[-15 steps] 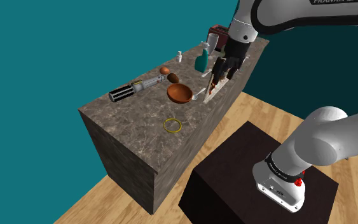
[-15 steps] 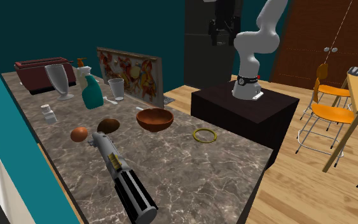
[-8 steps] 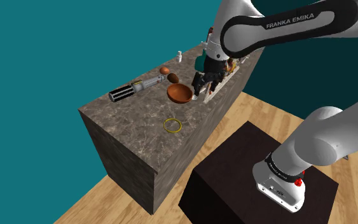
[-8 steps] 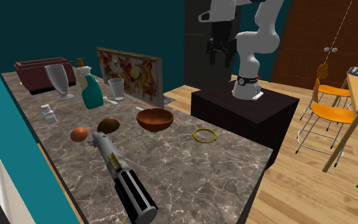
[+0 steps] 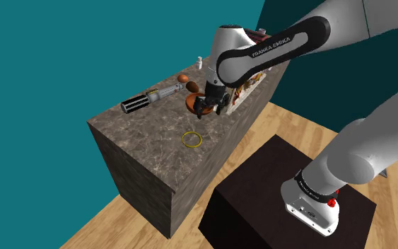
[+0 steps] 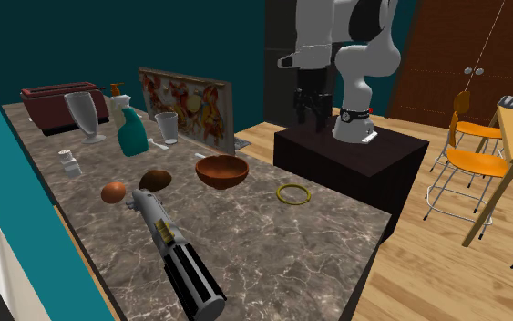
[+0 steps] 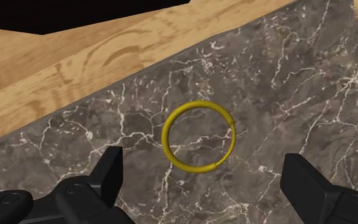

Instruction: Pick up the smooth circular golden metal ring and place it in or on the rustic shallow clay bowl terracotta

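The golden ring (image 5: 192, 139) (image 6: 292, 193) (image 7: 198, 136) lies flat on the dark marbled surface (image 5: 144, 145) (image 6: 272, 251) (image 7: 285, 83), near the edge that faces the black stand (image 5: 275, 184) (image 6: 350, 150). The white arm (image 5: 275, 46) (image 6: 354, 36) bends down over the surface. Against its far side leans a framed painting (image 6: 186, 105), with a teal spray bottle (image 6: 132, 132) beside it. A lightsaber hilt (image 5: 151, 97) (image 6: 177, 255) lies along the surface. The brown clay bowl (image 5: 192, 105) (image 6: 220, 178) sits upright, apart from the ring, to its left in the second exterior view. The gripper (image 5: 210, 107) (image 6: 311, 105) (image 7: 204, 168) hangs above the surface, its fingers (image 7: 110, 167) spread wide and holding nothing. In the wrist view the ring lies ahead of them, untouched.
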### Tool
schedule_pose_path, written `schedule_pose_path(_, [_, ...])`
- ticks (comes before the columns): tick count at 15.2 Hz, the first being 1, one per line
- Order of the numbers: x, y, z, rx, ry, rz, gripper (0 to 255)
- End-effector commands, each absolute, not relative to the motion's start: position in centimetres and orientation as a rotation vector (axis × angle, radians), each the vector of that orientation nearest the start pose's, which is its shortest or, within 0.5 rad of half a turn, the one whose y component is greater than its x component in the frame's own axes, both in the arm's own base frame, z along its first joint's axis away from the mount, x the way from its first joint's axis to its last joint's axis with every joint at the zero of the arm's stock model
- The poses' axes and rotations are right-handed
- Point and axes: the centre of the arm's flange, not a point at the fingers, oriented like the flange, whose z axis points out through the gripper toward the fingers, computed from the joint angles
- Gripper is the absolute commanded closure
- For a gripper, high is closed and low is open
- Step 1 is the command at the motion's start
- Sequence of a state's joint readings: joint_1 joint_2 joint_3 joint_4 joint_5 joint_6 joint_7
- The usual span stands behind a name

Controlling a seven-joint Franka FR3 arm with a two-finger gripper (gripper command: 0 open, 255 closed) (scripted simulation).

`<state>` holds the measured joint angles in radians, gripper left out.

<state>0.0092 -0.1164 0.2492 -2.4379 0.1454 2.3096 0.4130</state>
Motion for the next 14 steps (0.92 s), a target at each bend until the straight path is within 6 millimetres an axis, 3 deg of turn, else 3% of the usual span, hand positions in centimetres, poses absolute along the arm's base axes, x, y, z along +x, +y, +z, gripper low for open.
schedule_pose_path(1, [46.8, 13.4, 31.9, -3.041, 0.435, 0.068, 0])
schedule_pose_path(12, [54.1, 17.6, 19.8, -3.005, 0.659, 0.122, 0])
schedule_pose_path(14, [54.5, 17.8, 18.7, -3.003, 0.671, 0.125, 0])
